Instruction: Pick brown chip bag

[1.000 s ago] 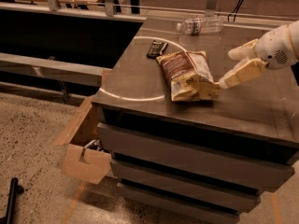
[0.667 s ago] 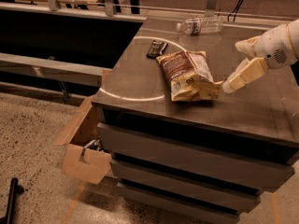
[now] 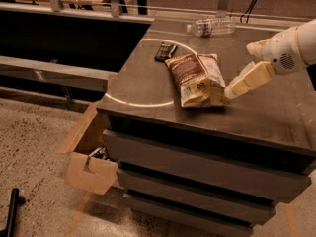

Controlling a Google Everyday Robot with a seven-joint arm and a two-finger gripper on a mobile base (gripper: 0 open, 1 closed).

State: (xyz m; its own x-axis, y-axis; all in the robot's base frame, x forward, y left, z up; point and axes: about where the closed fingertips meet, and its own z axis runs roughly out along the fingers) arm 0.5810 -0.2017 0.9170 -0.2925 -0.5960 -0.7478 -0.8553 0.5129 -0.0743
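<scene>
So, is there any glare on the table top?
Camera view: yes, a bright curved reflection runs over the table top left of the brown chip bag; camera view: the bag and the gripper at its right edge are well lit, without glare.

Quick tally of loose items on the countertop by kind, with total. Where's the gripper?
brown chip bag: 1
clear plastic bottle: 1
black packet: 1
Total: 3
The gripper is at the bag's right edge, low over the countertop.
</scene>
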